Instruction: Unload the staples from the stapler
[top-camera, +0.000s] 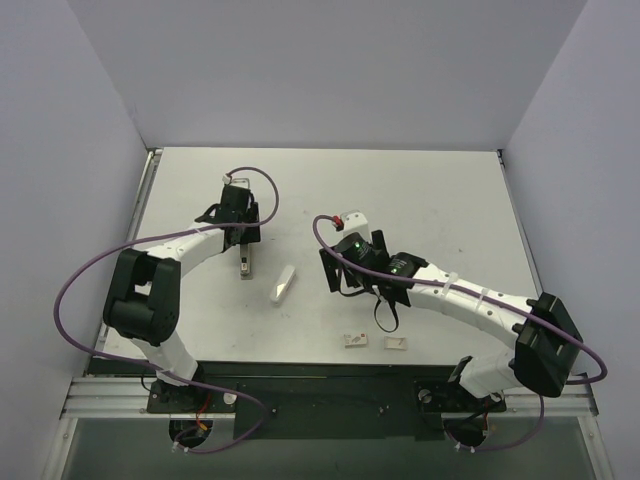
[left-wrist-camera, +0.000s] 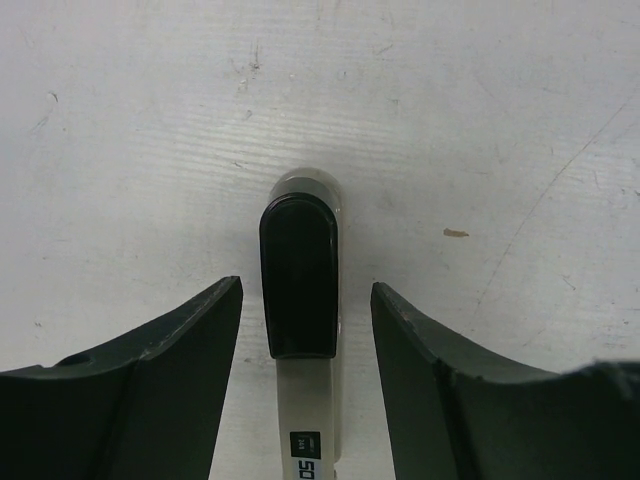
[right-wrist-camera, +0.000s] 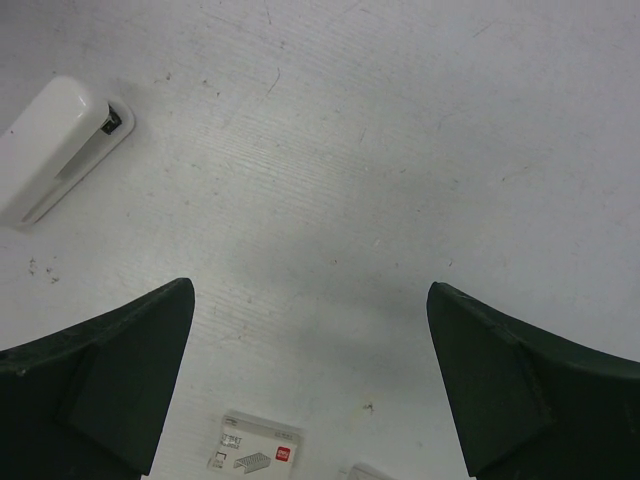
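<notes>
Two staplers lie on the table. A black-and-silver stapler lies just below my left gripper (top-camera: 244, 243). In the left wrist view this stapler (left-wrist-camera: 300, 270) lies lengthwise between the open fingers of the left gripper (left-wrist-camera: 306, 283), with a gap on each side. The white stapler lies apart to the right and also shows at the upper left of the right wrist view (right-wrist-camera: 58, 142). My right gripper (top-camera: 345, 275) is open and empty over bare table (right-wrist-camera: 308, 290). No loose staples show.
Two small white boxes of staples lie near the front edge, one on the left (top-camera: 355, 341) and one on the right (top-camera: 396, 344). The left one shows in the right wrist view (right-wrist-camera: 255, 452). Grey walls enclose the table on three sides.
</notes>
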